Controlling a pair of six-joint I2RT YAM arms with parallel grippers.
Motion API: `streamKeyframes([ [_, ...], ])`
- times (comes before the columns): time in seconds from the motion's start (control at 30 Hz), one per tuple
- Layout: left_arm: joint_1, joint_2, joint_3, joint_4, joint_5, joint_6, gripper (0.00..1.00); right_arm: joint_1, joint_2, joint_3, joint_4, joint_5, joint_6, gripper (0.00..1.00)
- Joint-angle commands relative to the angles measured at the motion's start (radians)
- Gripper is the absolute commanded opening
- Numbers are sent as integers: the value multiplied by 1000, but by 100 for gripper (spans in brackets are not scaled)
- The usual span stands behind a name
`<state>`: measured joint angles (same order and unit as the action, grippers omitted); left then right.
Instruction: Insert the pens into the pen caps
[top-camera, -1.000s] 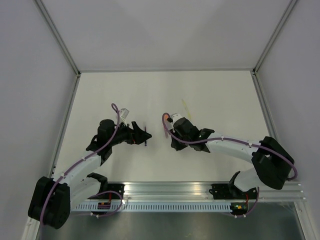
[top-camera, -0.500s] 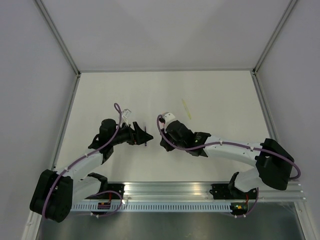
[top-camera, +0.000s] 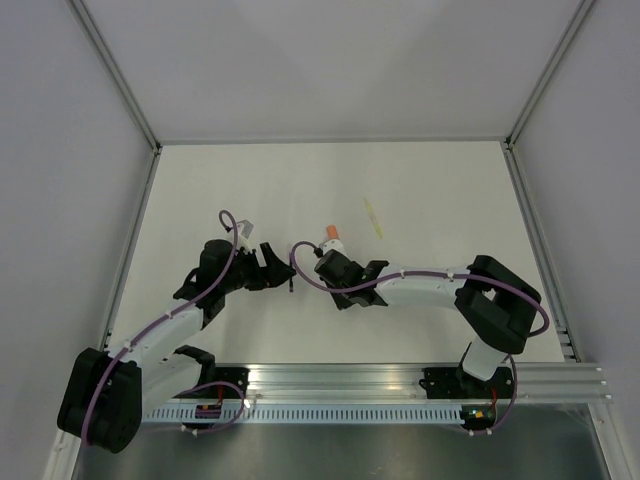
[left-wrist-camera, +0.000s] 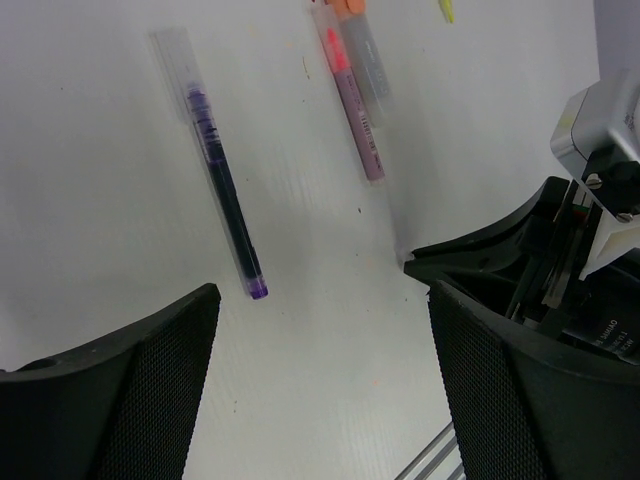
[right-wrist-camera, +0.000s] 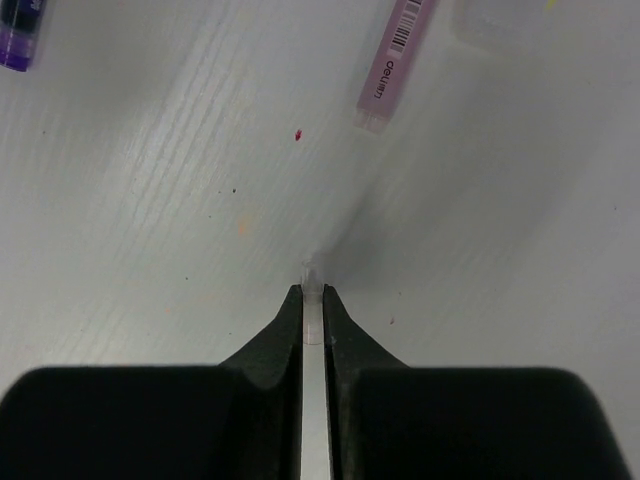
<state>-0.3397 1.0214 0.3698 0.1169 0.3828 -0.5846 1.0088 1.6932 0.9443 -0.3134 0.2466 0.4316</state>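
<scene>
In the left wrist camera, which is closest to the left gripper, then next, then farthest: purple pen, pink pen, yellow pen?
From the left gripper:
1. Purple pen, on the left, its tip low in the picture.
2. Pink pen, higher up, in the middle.
3. Yellow pen, just its end at the top edge, to the right.

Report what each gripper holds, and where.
The right gripper is shut, holding nothing, just above the table near the pink pen's end. The left gripper is open, holding nothing, above the purple pen on the table.
</scene>
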Motion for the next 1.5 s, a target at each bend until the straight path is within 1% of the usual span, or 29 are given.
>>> streamKeyframes([
  [0.0,4,-18,38,-16,-51,34,89,2,13,30,-49,31,12,12],
  [0.1,4,-17,38,-17,-47,34,89,2,8,27,-70,13,3,16],
  [0.13,2,-18,38,-16,-42,32,89,2,3,21,-75,8,1,19],
  [0.17,4,-18,38,-14,-39,32,89,2,-3,19,-78,3,-2,23],
  [0.27,4,-18,40,-14,-36,32,89,2,-18,16,-95,2,-2,28],
  [0.47,4,-21,40,-11,-30,32,89,4,-56,-19,-99,-29,-8,31],
  [0.67,4,-21,37,-10,-28,31,90,4,-41,-25,-98,-30,-13,31],
  [0.9,4,-21,37,-10,-28,31,90,2,-23,-25,-90,-23,-14,24],
  [0.97,4,-21,35,-6,-24,31,89,2,-24,-27,-87,-18,-13,19],
  [1.0,4,-21,35,-3,-19,29,89,2,-29,-29,-85,-15,-11,14],
  [1.07,4,-21,31,6,-7,26,89,2,-33,-30,-81,-13,-11,9],
  [1.1,4,-21,27,12,-1,23,88,4,-43,-30,-78,-13,-11,4],
  [1.17,4,-23,17,41,31,9,87,2,-56,-35,-69,-12,-8,1],
  [1.23,4,-30,1,102,97,-7,85,2,-99,-41,-52,-10,-5,0],
  [1.33,4,-30,-11,158,182,-43,83,5,-193,-79,45,-38,9,0],
  [1.37,2,-27,-17,191,198,-66,82,8,-219,-110,118,-64,9,0],
  [1.43,4,-23,-29,236,240,-95,79,20,-295,-140,186,-82,12,0],
  [1.47,2,-18,-46,291,257,-133,78,28,-315,-165,247,-90,13,0],
])
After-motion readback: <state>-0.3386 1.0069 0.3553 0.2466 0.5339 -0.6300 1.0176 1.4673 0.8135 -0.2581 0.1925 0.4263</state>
